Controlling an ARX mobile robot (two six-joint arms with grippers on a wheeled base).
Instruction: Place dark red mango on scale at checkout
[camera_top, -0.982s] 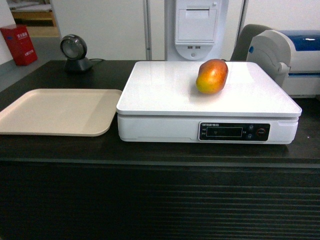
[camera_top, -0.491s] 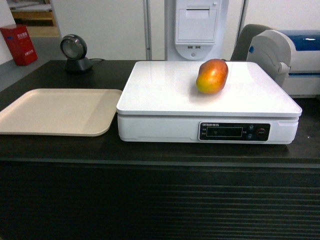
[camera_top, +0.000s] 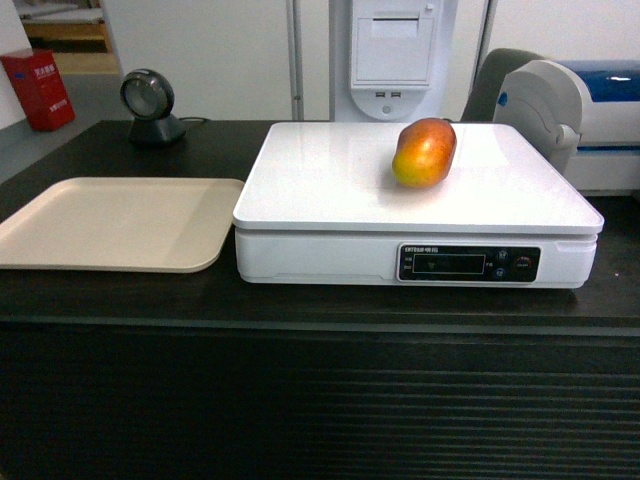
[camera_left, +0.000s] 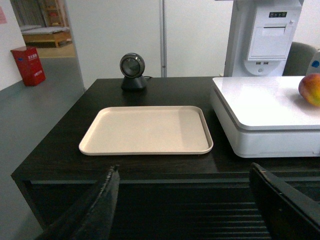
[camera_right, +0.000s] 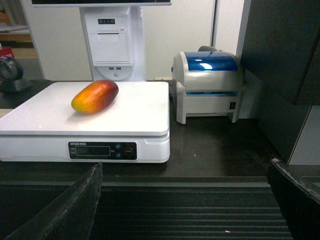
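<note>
Both end effectors (camera_left: 182, 205) (camera_right: 185, 205) open, apparently empty; dark red mango (camera_top: 424, 152) resting on scale (camera_top: 330, 190).

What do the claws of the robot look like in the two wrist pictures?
Only the fingers show. The left claw has two black fingers with a rough, matte surface, widening toward the camera. The right claw looks the same: two dark, flat fingers with worn, greyish edges. No cables, markings or arm links are visible.

Wall (camera_top: 220, 50): white panels.
Floor (camera_left: 35, 115): grey.
Far left: red box (camera_top: 38, 90), wooden shelf (camera_left: 47, 36).
</note>
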